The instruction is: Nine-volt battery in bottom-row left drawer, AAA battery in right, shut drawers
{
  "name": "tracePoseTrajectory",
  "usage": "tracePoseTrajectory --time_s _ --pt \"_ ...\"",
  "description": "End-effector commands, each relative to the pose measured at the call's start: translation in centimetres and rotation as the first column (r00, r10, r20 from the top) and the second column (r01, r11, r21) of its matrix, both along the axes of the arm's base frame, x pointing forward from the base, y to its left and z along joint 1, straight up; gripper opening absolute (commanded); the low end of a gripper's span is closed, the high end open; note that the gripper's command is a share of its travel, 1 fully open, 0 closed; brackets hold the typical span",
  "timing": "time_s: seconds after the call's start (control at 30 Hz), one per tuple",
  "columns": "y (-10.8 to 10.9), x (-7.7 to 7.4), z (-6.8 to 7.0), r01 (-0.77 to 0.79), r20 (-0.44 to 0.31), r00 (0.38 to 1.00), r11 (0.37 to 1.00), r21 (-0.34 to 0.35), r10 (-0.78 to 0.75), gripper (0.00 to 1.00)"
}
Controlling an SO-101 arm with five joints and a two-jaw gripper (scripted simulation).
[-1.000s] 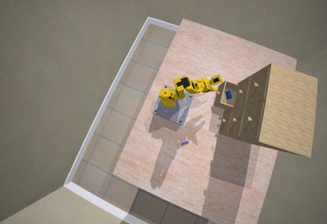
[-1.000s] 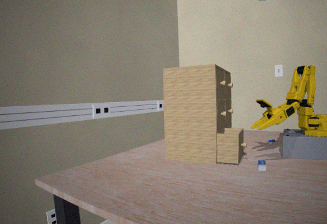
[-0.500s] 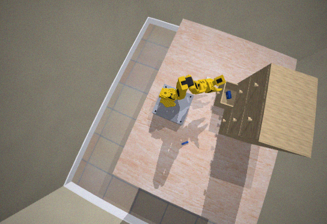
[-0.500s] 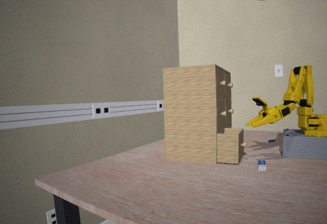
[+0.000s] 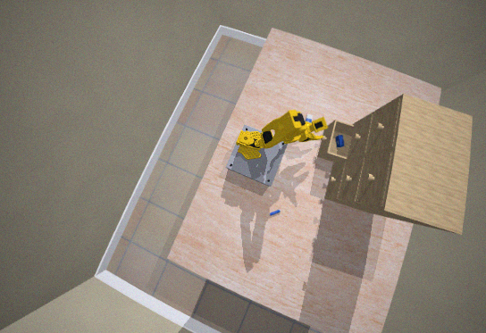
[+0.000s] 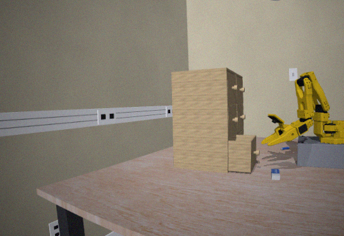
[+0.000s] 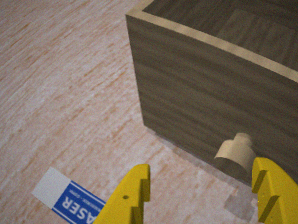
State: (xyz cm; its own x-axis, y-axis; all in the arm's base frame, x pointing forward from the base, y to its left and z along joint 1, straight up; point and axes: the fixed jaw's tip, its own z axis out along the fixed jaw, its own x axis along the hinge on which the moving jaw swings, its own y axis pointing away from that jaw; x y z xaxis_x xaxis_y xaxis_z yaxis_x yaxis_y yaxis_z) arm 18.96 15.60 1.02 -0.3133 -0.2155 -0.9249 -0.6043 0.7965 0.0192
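Observation:
The left bottom drawer (image 5: 331, 138) (image 6: 240, 155) (image 7: 195, 90) of the chest (image 5: 429, 161) (image 6: 202, 120) stands pulled out. The nine-volt battery (image 5: 339, 141), a dark blue block, lies inside it. The AAA battery (image 5: 274, 212) (image 6: 285, 148), a small blue cylinder, lies on the table beyond the arm's base. My gripper (image 5: 323, 137) (image 6: 266, 143) (image 7: 201, 166) is partly open and empty, in front of the open drawer and a little above its knob (image 7: 237, 152) (image 6: 257, 152). In the wrist view the knob shows just past the right fingertip. The right bottom drawer looks shut.
A blue and white eraser (image 5: 309, 118) (image 6: 276, 174) (image 7: 72, 200) lies on the table, off the open drawer's left front corner. The upper drawers of the chest look shut, with their knobs sticking out. The arm's grey base (image 5: 256, 171) (image 6: 316, 155) stands opposite the chest.

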Motion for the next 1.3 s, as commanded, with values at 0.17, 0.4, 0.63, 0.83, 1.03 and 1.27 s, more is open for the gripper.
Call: tracePoseTrajectory --time_s 0.17,0.4,0.63,0.83,1.03,1.27 --pt "-0.88 -0.79 -1.29 0.006 0.035 0.999 1.000 0.019 -0.007 0.21" --pt "-0.88 -0.79 -1.29 0.006 0.035 0.999 1.000 0.019 -0.007 0.21" --pt "-0.88 -0.79 -1.29 0.006 0.035 0.999 1.000 0.019 -0.007 0.21" --pt "-0.88 -0.79 -1.29 0.006 0.035 0.999 1.000 0.019 -0.007 0.21" --pt "-0.90 -0.78 -1.31 0.007 0.035 0.999 1.000 0.019 -0.008 0.21" --pt "-0.97 -0.73 -1.37 0.011 0.035 0.999 1.000 0.019 -0.012 0.21"
